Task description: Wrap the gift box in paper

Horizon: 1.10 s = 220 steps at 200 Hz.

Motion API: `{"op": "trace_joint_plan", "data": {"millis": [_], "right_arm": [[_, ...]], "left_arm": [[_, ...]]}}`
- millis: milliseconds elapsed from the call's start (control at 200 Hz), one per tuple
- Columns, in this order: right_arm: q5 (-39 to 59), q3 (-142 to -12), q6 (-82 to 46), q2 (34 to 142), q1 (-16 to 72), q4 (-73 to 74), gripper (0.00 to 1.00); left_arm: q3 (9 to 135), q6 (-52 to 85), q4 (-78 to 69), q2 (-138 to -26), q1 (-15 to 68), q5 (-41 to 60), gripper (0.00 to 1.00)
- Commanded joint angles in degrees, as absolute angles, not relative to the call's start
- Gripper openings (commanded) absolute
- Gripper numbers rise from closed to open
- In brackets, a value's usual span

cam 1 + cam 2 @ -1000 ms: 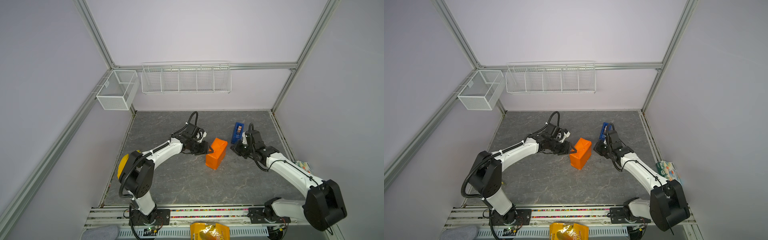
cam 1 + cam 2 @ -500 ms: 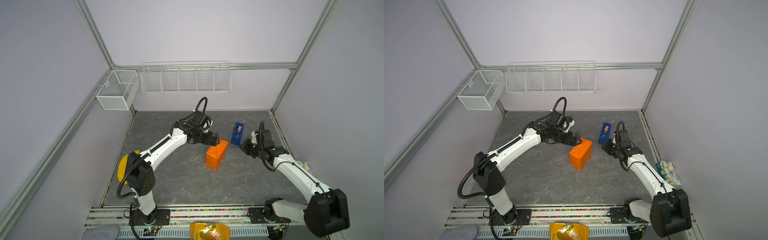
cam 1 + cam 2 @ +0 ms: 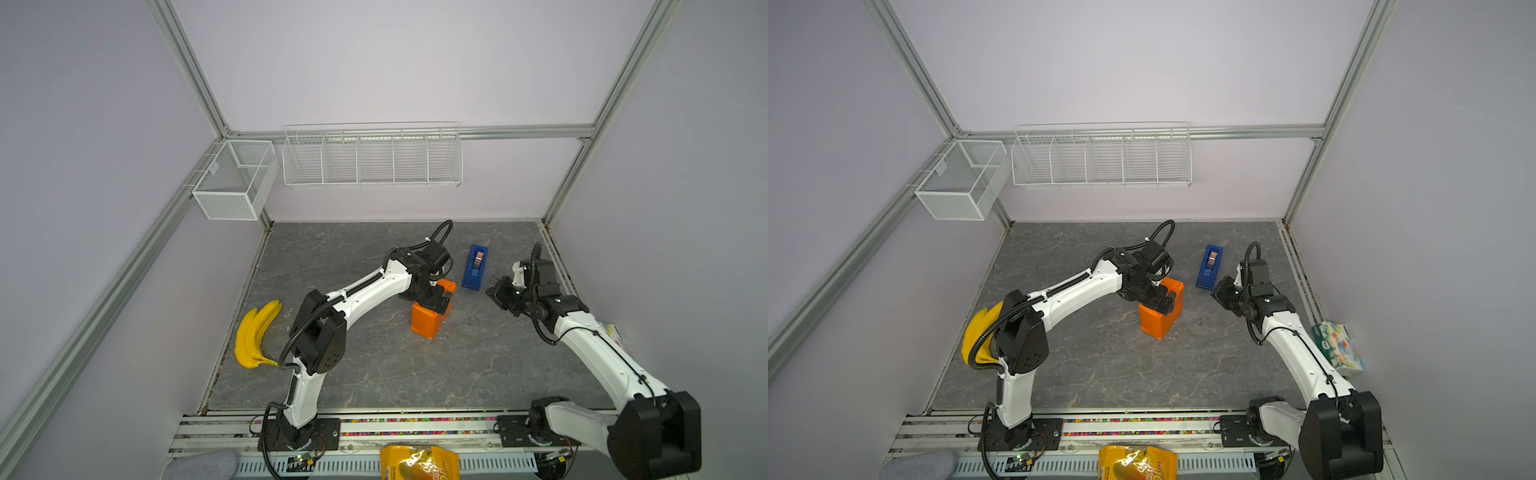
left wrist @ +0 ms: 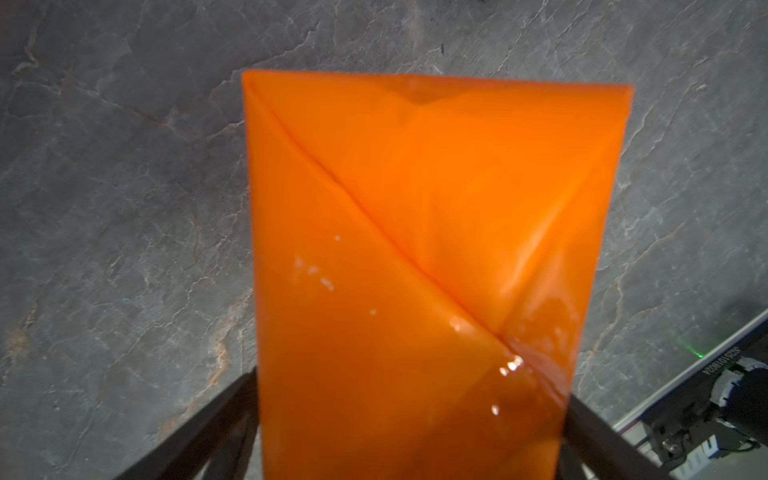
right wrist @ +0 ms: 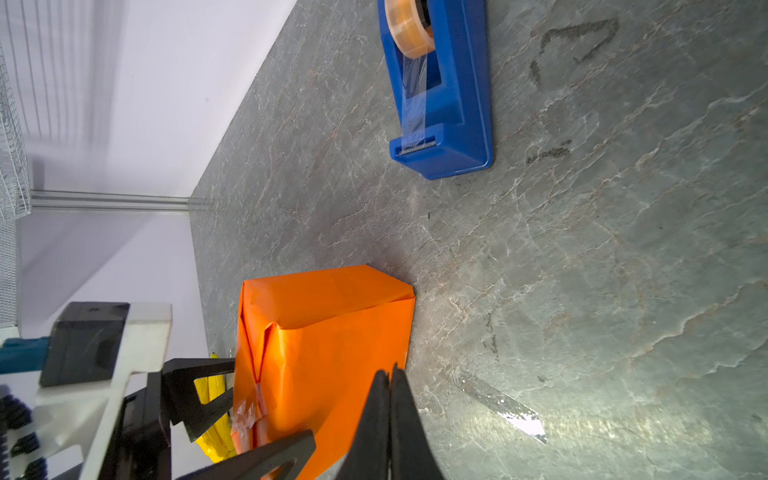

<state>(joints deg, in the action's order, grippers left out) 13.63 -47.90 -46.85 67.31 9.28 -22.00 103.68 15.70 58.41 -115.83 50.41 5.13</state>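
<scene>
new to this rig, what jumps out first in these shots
The orange-wrapped gift box stands on the grey table, the left gripper open astride its top. Behind it to the right sits a blue tape dispenser, near the shut right gripper; yellow bananas lie at the table's left edge.

The paper [image 3: 428,322] sits near the middle of the table [image 3: 374,374], folded up around something hidden. The left gripper [image 3: 438,300] is right over it, with one finger on each side. The tape dispenser [image 3: 475,266] stands just behind the paper, a bit to the right. The right gripper [image 3: 498,293] is to the right of the paper, near the front end of the tape dispenser. A strip of tape [image 5: 503,407] lies flat on the table close by. The bananas [image 3: 253,336] lie well apart, by the table's left edge. The snack bag [image 3: 417,463] lies in front of the table. A wire rack [image 3: 372,160] hangs on the back wall, with a mesh bin [image 3: 232,183] to its left.
</scene>
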Motion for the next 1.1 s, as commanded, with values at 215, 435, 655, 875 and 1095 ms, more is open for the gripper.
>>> {"op": "trace_joint_plan", "data": {"millis": [215,435,655,875,1095], "right_arm": [[15.4,-46.8,-46.0,66.0,8.2,-22.5,0.07],[15.9,-47.8,-45.9,66.5,8.0,-22.8,0.07],[16.3,-48.2,-46.0,67.4,8.0,-22.7,0.07],[16.8,-49.1,-45.6,68.2,8.0,-23.3,0.06],[16.7,-50.0,-44.8,68.6,7.8,-24.1,0.07]], "left_arm": [[106.7,15.6,59.4,-114.1,48.9,5.4,0.84],[98.4,18.5,50.1,-109.2,42.3,15.6,0.77],[87.8,23.9,37.3,-104.8,33.7,24.2,0.76],[74.4,38.1,12.7,-103.9,25.2,36.6,0.79],[66.7,48.6,-5.0,-107.6,23.7,39.7,0.8]]}}
